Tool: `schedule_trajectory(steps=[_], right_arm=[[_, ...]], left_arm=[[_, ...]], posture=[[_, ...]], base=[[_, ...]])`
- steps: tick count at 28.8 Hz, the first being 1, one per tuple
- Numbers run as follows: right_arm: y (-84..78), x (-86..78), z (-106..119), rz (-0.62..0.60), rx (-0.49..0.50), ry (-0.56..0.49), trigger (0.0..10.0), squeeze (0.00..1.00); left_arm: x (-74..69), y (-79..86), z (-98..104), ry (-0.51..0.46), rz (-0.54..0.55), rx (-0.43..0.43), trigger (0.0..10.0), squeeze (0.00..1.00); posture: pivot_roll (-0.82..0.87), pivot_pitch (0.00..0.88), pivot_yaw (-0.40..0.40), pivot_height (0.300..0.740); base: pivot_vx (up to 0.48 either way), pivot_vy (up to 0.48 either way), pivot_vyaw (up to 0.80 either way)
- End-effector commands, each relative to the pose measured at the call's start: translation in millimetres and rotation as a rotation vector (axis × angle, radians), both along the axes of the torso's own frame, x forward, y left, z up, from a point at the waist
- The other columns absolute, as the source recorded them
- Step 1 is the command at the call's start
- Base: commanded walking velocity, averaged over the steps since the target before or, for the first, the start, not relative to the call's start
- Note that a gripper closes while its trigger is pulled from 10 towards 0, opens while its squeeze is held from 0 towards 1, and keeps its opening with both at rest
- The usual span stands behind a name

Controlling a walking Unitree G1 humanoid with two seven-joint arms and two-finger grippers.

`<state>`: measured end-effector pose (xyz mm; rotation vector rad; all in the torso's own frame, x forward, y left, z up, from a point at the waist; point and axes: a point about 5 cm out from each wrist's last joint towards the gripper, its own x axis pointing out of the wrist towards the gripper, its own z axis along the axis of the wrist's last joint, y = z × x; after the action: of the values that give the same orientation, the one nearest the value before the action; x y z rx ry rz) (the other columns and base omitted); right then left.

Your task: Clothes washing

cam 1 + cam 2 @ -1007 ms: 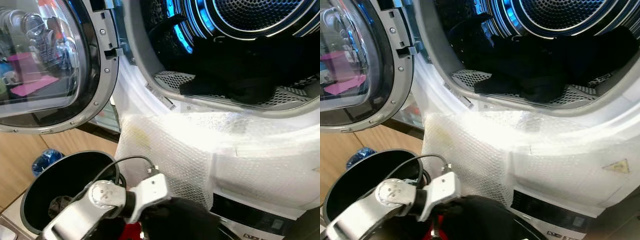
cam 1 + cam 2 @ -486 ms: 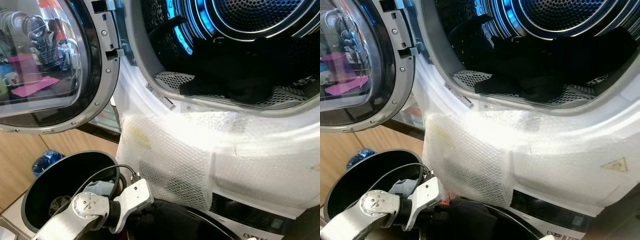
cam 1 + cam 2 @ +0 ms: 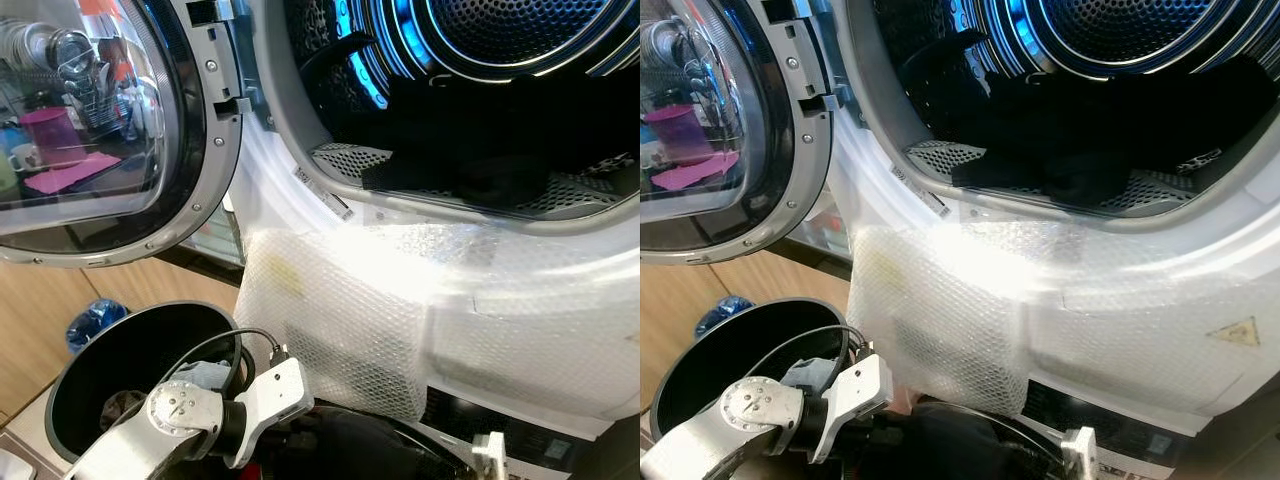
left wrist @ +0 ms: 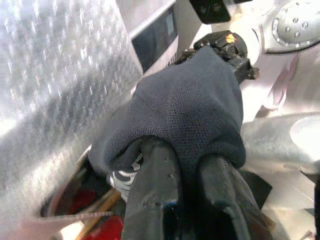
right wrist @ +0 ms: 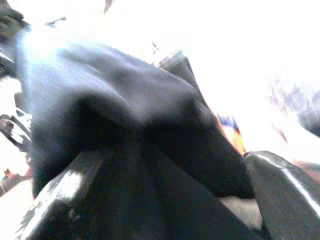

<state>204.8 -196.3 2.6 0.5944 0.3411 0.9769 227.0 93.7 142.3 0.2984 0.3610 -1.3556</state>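
left wrist view shows left gripper (image 4: 192,172) clamped on a dark garment (image 4: 190,110), cloth bunched over both fingers. right gripper (image 5: 150,200) wide open with the same dark cloth between its fingers, seen blurred in right wrist view. held low, below the washer opening (image 3: 470,195) and beside the black basket (image 3: 70,375), against the bubble-wrapped front panel (image 3: 340,320). best lifted together, kept clear of the rim, carried well past the lip onto the dark laundry (image 3: 500,140) inside the drum before letting go, lest a trailing edge snag.
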Motion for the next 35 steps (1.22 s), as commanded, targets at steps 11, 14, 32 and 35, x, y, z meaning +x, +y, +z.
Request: schedule_trajectory(steps=[11,14,32,35], right_arm=[[29.2,-7.9,4.3,0.136,-0.047,-0.034,10.0,1.00],[35.3,0.6,1.1,0.071,-0.102,-0.043,10.0,1.00],[53.9,12.1,-23.9,-0.006,-0.340,0.018,10.0,1.00],[47.2,21.6,-28.3,-0.146,-0.441,0.036,10.0,1.00]], left_arm=[[13.4,-32.1,17.3,-0.064,-0.116,-0.049,10.0,0.00],[11.7,-38.8,18.5,-0.064,-0.135,-0.063,10.0,0.00],[22.0,-72.8,38.4,-0.120,-0.144,-0.157,10.0,0.00],[22.3,-77.0,40.5,-0.126,-0.139,-0.174,10.0,0.00]], posture=[[-0.03,0.000,0.118,0.740],[-0.03,0.000,0.117,0.740],[-0.02,0.000,0.114,0.740],[-0.02,0.000,0.113,0.740]], base=[[0.000,0.000,0.00],[0.000,0.000,0.00],[0.000,0.000,0.00],[0.000,0.000,0.00]])
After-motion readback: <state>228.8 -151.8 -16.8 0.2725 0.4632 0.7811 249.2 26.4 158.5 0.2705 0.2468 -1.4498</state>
